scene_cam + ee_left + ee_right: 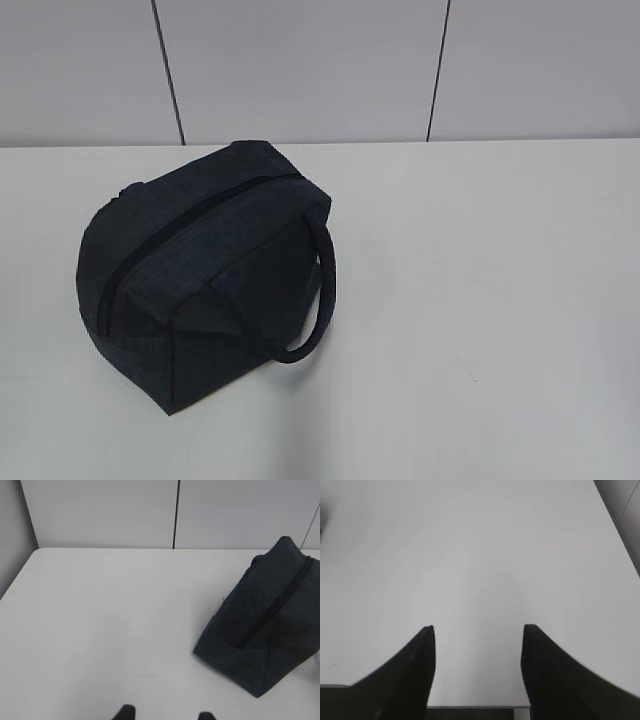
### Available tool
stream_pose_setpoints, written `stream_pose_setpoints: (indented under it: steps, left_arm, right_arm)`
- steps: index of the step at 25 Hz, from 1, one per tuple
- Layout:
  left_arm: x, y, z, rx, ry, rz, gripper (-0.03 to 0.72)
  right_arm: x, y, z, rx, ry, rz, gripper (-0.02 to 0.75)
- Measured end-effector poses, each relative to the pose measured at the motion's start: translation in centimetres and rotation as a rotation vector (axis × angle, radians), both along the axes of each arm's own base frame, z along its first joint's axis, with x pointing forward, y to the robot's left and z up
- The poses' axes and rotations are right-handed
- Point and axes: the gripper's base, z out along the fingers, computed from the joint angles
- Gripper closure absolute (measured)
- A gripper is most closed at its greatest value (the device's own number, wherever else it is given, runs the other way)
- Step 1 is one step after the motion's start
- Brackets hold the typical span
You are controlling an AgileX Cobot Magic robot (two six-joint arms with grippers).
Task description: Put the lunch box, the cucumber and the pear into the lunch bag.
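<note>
Navy lunch bag (pixel 205 275) sits zipped on my white tabletop (pixel 480 300). Both my left claw (pixel 165 715) and right claw (pixel 477 670) hang released, grasping nothing.

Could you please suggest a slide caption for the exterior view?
Zipped navy lunch bag alone on the white table, one handle looping off its side; no arms in view.

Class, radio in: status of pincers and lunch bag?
Both pincers, left and right, open, empty. Lunch bag zipped shut on table. Nothing blocking it.
</note>
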Motion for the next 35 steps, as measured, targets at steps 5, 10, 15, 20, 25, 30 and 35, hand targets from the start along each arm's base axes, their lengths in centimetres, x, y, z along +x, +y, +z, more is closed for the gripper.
stream_pose_setpoints:
  steps: [5,10,15,20,25,30,35]
  left_arm:
    - [0.00,-0.01,0.01,-0.001,-0.001,-0.001,0.449]
    - [0.00,-0.02,0.01,-0.002,-0.001,-0.001,0.449]
    - [0.00,-0.02,0.01,-0.002,-0.001,-0.001,0.449]
    - [0.00,-0.02,0.01,-0.002,-0.001,-0.001,0.449]
    - [0.00,-0.03,0.01,-0.003,0.000,-0.002,0.449]
    - [0.00,-0.05,0.01,-0.004,0.000,-0.003,0.449]
    - [0.00,-0.05,0.01,-0.004,0.000,-0.003,0.449]
  right_arm:
    - [0.00,0.37,-0.04,-0.003,0.005,0.050,0.311]
    - [-0.01,0.59,-0.05,-0.015,0.007,0.084,0.311]
    - [-0.01,0.61,-0.05,-0.018,0.008,0.088,0.311]
    - [-0.01,0.61,-0.05,-0.018,0.008,0.088,0.311]
    - [-0.01,0.61,-0.05,-0.018,0.008,0.088,0.311]
    - [-0.01,0.61,-0.05,-0.018,0.008,0.088,0.312]
    - [-0.01,0.61,-0.05,-0.018,0.008,0.088,0.313]
